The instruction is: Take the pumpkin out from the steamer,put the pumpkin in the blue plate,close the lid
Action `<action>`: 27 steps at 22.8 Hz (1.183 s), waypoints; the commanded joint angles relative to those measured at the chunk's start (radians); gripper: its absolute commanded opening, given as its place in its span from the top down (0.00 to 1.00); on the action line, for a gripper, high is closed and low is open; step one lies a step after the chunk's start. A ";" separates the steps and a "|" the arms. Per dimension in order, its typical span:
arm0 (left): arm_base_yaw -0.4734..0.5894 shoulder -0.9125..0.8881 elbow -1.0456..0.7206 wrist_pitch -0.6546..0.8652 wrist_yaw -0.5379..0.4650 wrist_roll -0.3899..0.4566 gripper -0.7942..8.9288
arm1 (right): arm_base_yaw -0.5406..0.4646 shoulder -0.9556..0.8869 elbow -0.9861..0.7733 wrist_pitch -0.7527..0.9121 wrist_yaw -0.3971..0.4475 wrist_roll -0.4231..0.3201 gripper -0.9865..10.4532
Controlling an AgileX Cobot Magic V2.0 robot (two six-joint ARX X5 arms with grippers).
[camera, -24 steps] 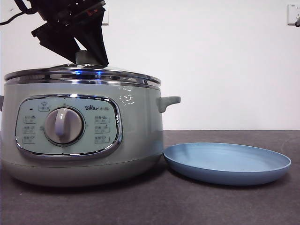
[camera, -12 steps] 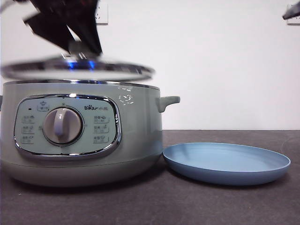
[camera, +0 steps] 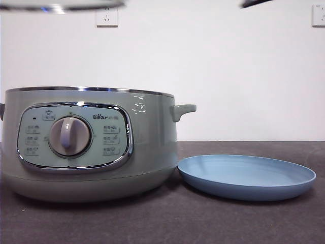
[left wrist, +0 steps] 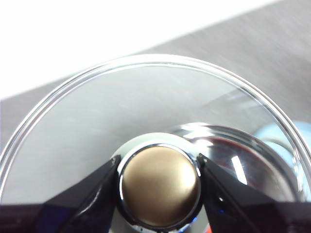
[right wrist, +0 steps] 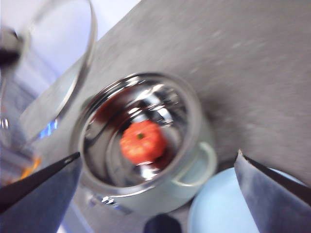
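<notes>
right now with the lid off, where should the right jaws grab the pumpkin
Across the pumpkin's round body, coming straight down into the open steamer. It sits alone in the middle of the pot, stem end up, and the pot's tall wall blocks any approach from the side. The right gripper hangs above with jaws wide open. The left gripper holds the lid clear to one side.

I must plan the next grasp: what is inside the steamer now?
The pumpkin lies on the shiny floor inside the open steamer. The front view shows only its outer wall; the pot floor beneath the pumpkin is covered.
</notes>
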 commanded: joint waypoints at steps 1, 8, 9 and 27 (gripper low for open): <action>0.000 -0.080 0.010 0.006 -0.089 0.003 0.93 | 0.084 0.113 0.111 -0.069 0.056 -0.063 0.27; 0.000 -0.204 0.010 -0.073 -0.256 0.004 0.93 | 0.261 0.381 0.396 -0.269 0.235 -0.136 0.27; 0.000 -0.224 0.010 -0.083 -0.275 0.004 0.93 | 0.291 0.428 0.442 -0.296 0.275 -0.152 0.27; 0.001 -0.261 0.010 -0.180 -0.290 -0.005 0.93 | 0.448 0.929 0.546 -0.165 0.454 -0.314 0.28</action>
